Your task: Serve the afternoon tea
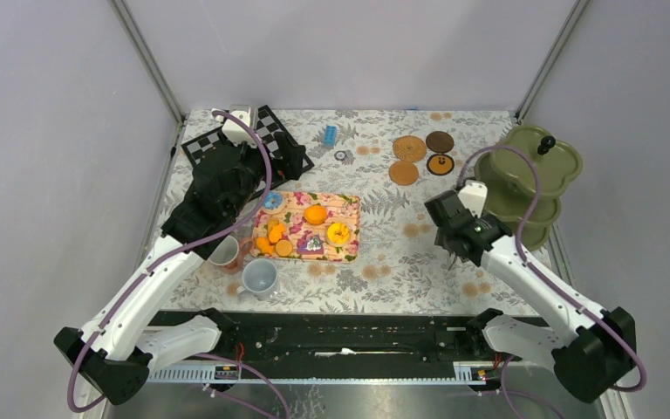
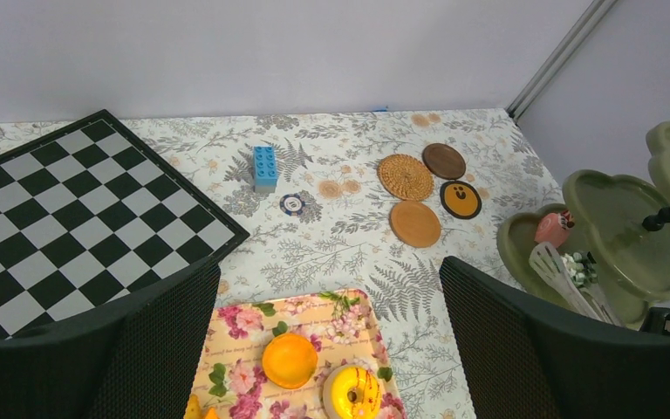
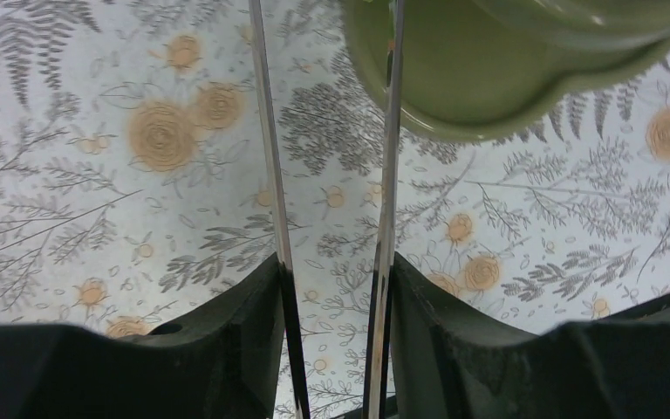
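Small pastries lie on the floral tray (image 1: 350, 202): an orange one (image 2: 289, 359) and a yellow ring (image 2: 352, 391) show under my left gripper (image 2: 327, 272), which hangs open above the tray's far end with nothing in it. Two mugs (image 1: 224, 253) (image 1: 260, 278) stand at the tray's near left. Several round coasters (image 1: 409, 147) (image 2: 416, 223) lie at the far middle. My right gripper (image 3: 336, 264) is shut on metal tongs (image 3: 267, 131), whose two arms reach toward the lower tier of the green stand (image 3: 454, 78).
The green tiered stand (image 1: 532, 170) fills the far right; a pink item (image 2: 554, 227) sits in its lower tier. A chessboard (image 2: 61, 223) lies at the far left, with a blue brick (image 2: 264, 167) and a small disc (image 2: 291, 204) beside it.
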`<control>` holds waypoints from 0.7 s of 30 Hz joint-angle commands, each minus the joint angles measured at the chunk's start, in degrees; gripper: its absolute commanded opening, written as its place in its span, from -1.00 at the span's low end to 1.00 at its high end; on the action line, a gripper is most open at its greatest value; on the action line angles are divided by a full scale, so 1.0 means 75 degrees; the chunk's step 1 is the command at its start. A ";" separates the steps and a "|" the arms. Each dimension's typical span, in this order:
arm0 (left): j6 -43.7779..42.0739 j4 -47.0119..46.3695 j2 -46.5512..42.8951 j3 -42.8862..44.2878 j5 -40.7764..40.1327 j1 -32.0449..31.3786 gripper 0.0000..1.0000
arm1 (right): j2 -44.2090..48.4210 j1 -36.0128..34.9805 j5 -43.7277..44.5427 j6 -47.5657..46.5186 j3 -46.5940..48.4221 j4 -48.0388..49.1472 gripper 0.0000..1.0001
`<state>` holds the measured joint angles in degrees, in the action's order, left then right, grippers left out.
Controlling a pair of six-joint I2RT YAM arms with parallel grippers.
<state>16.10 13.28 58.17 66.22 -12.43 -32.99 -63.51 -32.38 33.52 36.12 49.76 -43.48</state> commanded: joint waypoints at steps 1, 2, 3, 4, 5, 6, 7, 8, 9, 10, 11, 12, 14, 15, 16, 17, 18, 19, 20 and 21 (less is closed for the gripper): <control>0.0092 -0.0253 -0.0157 0.0067 0.0189 0.0022 0.98 | 0.0321 0.0273 0.0483 0.0785 -0.0433 0.0216 -0.03; 0.0102 -0.0248 -0.0160 0.0067 0.0200 0.0017 0.98 | 0.0232 0.0320 0.0546 0.0777 -0.0447 0.0285 -0.03; 0.0103 -0.0247 -0.0162 0.0055 0.0194 0.0006 0.98 | 0.0123 0.0348 0.0583 0.0761 -0.0447 0.0350 -0.03; 0.0093 -0.0247 -0.0155 0.0063 0.0181 0.0005 0.98 | 0.0006 0.0374 0.0623 0.0768 -0.0431 0.0475 -0.03; 0.0083 -0.0247 -0.0141 0.0064 0.0170 -0.0006 0.98 | -0.0101 0.0404 0.0669 0.0794 -0.0421 0.0570 -0.03; 0.0081 -0.0247 -0.0120 0.0058 0.0163 -0.0007 0.98 | -0.0213 0.0431 0.0676 0.0778 -0.0422 0.0716 -0.03; 0.0080 -0.0247 -0.0116 0.0060 0.0160 -0.0007 0.98 | -0.0315 0.0460 0.0681 0.0799 -0.0411 0.0828 -0.03; 0.0080 -0.0247 -0.0105 0.0064 0.0157 -0.0007 0.98 | -0.0435 0.0487 0.0704 0.0849 -0.0406 0.0926 -0.03; 0.0080 -0.0237 -0.0095 0.0055 0.0166 -0.0007 0.98 | -0.0539 0.0521 0.0729 0.0925 -0.0385 0.1011 -0.04; 0.0080 -0.0235 -0.0084 0.0060 0.0177 -0.0007 0.98 | -0.0633 0.0567 0.0772 0.1032 -0.0391 0.1080 -0.04; 0.0080 -0.0235 -0.0087 0.0074 0.0196 -0.0006 0.98 | -0.0736 0.0603 0.0806 0.1118 -0.0412 0.1196 -0.05; 0.0090 -0.0241 -0.0086 0.0071 0.0220 -0.0007 0.98 | -0.0828 0.0645 0.0871 0.1229 -0.0431 0.1268 -0.06; 0.0103 -0.0246 -0.0069 0.0073 0.0256 0.0002 0.98 | -0.1023 0.0736 0.1037 0.1468 -0.0514 0.1385 -0.06; 0.0104 -0.0226 -0.0069 0.0084 0.0270 -0.0006 0.98 | -0.1107 0.0772 0.1163 0.1577 -0.0574 0.1451 -0.05; 0.0104 -0.0227 -0.0079 0.0080 0.0273 -0.0016 0.98 | -0.1173 0.0817 0.1255 0.1663 -0.0643 0.1572 -0.06; 0.0104 -0.0225 -0.0080 0.0087 0.0258 -0.0024 0.98 | -0.1222 0.0859 0.1338 0.1726 -0.0713 0.1681 -0.06; 0.0098 -0.0224 -0.0080 0.0086 0.0238 -0.0036 0.98 | -0.1277 0.0901 0.1437 0.1809 -0.0770 0.1779 -0.06; 0.0093 -0.0213 -0.0083 0.0087 0.0212 -0.0050 0.98 | -0.1342 0.0948 0.1472 0.1880 -0.0820 0.1865 -0.06; 0.0076 -0.0212 -0.0069 0.0090 0.0192 -0.0078 0.98 | -0.1435 0.1008 0.1442 0.1914 -0.0860 0.1961 -0.06; 0.0069 -0.0202 -0.0059 0.0095 0.0165 -0.0113 0.98 | -0.1511 0.1063 0.1416 0.1980 -0.0884 0.2009 -0.06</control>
<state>16.51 13.37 58.19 66.22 -11.40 -33.17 -73.19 -25.98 39.03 46.54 44.10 -32.58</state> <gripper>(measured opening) 0.989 0.478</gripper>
